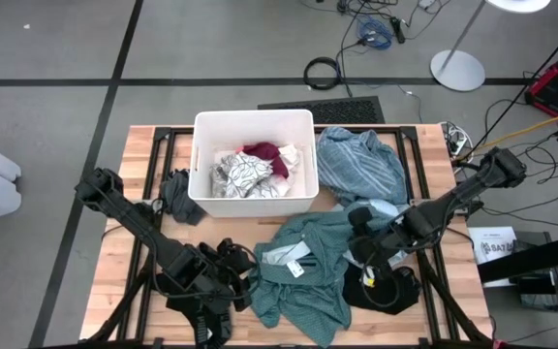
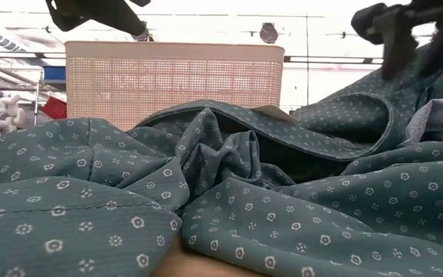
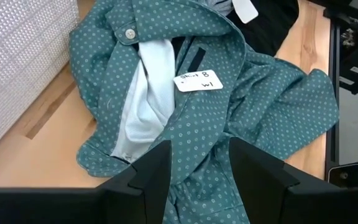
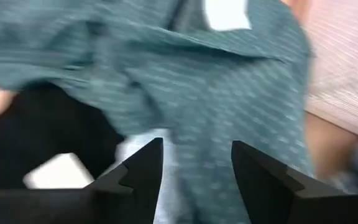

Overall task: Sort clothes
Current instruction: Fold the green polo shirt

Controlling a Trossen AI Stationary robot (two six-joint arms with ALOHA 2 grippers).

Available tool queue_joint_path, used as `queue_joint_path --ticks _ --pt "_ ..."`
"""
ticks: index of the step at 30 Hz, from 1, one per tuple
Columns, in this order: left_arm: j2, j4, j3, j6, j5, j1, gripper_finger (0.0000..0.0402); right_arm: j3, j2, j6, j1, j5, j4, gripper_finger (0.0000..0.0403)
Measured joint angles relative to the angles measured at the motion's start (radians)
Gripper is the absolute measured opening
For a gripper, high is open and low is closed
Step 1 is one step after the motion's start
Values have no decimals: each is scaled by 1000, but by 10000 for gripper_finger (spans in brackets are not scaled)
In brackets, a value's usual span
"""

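A: Left gripper (image 3: 194,180) well above the left edge of the teal-green shirt (image 1: 303,271), fingers apart, nothing between them.

B: Right gripper (image 4: 194,180)?

A: Over the shirt's right side, just above the black garment (image 1: 390,291). Fingers apart too, gripping nothing.

B: And the shirt itself?

A: Spread crumpled on the wooden table (image 1: 114,291), in front of the white bin (image 1: 303,121). Small white tag (image 3: 197,81) with handwriting lying at the collar, pale lining showing inside.

B: Rest of the clothes?

A: Light blue garment (image 1: 361,165) heaped beside the bin's right wall. White-grey patterned piece (image 1: 240,176) and dark red piece (image 1: 269,153) inside the bin, touching. Dark grey garment (image 1: 177,194) against the bin's left wall. Black one partly under the shirt's right edge.
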Motion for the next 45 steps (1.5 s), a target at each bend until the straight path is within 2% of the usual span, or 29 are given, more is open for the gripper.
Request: queue_joint_path --ticks 3,8,13,16,20,22,29,33,39,42,45 --pt "0 -1 0 1 -1 0 171 -39 -1 9 -28 35 4 177" --pt "0 -2 0 3 -2 0 171 -93 -1 37 -71 -74 32 177" --pt "0 -2 0 2 -2 -1 171 -112 -1 55 -70 -59 32 170" --pt "0 -1 0 2 -2 -2 171 -113 -1 56 -71 -14 28 136" --pt "0 -1 0 1 -2 -5 171 -103 -1 56 -71 -14 33 41" --pt "0 -1 0 -1 -2 -5 171 -99 -1 70 -76 -26 35 12" --pt "5 13 0 -66 29 -27 171 -91 -2 243 -184 -39 -52 4" --pt "49 37 1 -153 70 -54 171 -91 -13 294 -265 -135 -45 3" --pt "147 190 1 -179 92 -59 171 -91 -15 347 -341 -285 27 2" --pt "161 207 1 -207 68 -55 171 -91 -15 340 -358 -314 30 1" --pt "172 160 1 -307 50 -49 171 -91 -15 314 -359 -329 30 1"
